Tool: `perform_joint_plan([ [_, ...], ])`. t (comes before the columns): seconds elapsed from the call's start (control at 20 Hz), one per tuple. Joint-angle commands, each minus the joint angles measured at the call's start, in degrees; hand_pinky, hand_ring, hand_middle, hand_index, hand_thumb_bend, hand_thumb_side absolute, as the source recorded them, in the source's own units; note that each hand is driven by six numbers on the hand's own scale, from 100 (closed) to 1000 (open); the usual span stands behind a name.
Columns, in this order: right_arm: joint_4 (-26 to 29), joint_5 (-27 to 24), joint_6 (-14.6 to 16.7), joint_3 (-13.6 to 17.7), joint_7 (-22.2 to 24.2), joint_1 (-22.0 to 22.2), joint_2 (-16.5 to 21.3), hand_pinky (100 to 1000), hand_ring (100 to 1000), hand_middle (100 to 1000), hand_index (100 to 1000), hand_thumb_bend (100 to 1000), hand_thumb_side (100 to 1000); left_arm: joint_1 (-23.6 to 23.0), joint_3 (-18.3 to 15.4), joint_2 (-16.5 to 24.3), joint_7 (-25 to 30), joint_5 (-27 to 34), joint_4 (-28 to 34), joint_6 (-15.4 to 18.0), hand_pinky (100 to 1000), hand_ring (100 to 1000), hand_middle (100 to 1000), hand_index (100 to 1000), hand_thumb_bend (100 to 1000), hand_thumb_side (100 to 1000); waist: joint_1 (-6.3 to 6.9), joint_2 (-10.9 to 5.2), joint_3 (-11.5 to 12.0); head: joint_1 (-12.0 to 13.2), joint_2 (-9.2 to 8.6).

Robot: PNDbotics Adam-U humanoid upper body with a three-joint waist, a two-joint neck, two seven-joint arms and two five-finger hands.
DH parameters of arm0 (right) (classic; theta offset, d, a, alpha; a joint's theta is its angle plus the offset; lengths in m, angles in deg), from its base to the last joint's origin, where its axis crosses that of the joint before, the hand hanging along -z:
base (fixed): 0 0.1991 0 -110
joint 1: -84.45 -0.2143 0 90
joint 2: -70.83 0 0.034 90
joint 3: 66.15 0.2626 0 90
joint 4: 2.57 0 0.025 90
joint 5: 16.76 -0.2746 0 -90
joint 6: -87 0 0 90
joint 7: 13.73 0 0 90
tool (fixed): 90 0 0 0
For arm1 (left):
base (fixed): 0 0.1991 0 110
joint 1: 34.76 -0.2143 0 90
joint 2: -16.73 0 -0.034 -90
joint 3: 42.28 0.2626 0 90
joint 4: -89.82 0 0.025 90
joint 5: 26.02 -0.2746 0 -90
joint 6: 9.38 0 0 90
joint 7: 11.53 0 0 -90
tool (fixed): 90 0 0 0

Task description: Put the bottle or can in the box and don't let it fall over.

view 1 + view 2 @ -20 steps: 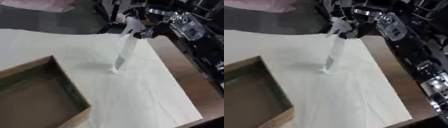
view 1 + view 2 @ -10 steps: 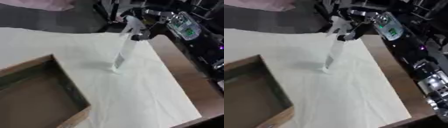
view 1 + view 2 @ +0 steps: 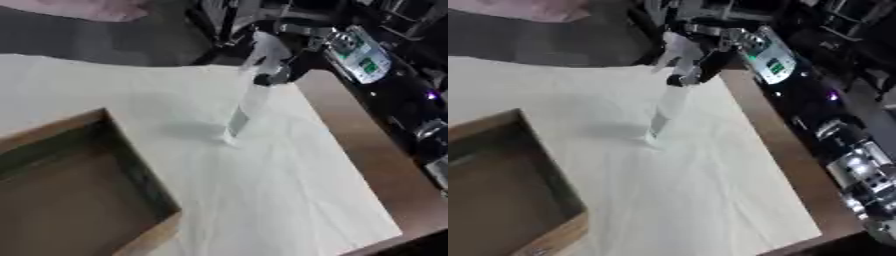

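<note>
A tall clear bottle stands on the white cloth with its base down and its top leaning to the right, toward the far edge. My right hand comes in from the upper right, its dark fingers curled round the bottle's upper part. The wooden box lies open at the lower left, its near corner a short way left of the bottle's base; its inside looks bare. My left hand shows in neither view.
The white cloth covers the table and ends near the right, where a strip of brown table edge runs. My right forearm, with a lit green panel, hangs over that edge. Dark clutter lies beyond the table.
The bottle stays on the same spot, still leaning. My right forearm has turned a little, so its green panel now shows more plainly.
</note>
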Motion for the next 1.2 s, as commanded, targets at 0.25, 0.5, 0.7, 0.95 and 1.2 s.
perform_joint_plan([
  [0.25,0.12,0.62,9.4,0.85,10.66,-1.1,1.35,785,814,828,703,368,100,0.4,-0.31,0.77,0.09,-0.42,0.98,-0.1,683,403,909,906,233,819,0.44,-0.74,-0.08,-0.39,0.28],
  [0.5,-0.22,1.78,9.79,1.02,10.66,-0.99,1.18,778,787,803,683,358,100,0.42,-0.36,0.69,0.05,-0.46,0.98,0.04,683,402,908,905,233,818,0.55,-0.62,0.01,-0.55,0.19],
  [0.7,-0.44,2.01,9.31,1.04,10.66,-0.98,0.95,773,780,796,675,300,100,0.43,-0.38,0.62,0.0,-0.49,0.98,0.04,683,401,908,904,233,819,0.54,-0.54,0.01,-0.71,0.12],
  [0.95,-0.49,1.33,8.05,1.09,10.66,-1.06,0.79,773,758,776,657,176,100,0.37,-0.43,0.59,-0.06,-0.57,0.98,0.08,682,400,907,903,233,819,0.54,-0.48,0.04,-0.77,0.06],
  [1.2,-0.47,0.12,5.86,1.21,10.66,-1.23,0.66,758,735,753,633,100,103,0.37,-0.41,0.52,-0.01,-0.69,0.98,0.02,682,399,907,903,232,819,0.53,-0.38,0.13,-0.79,0.14],
])
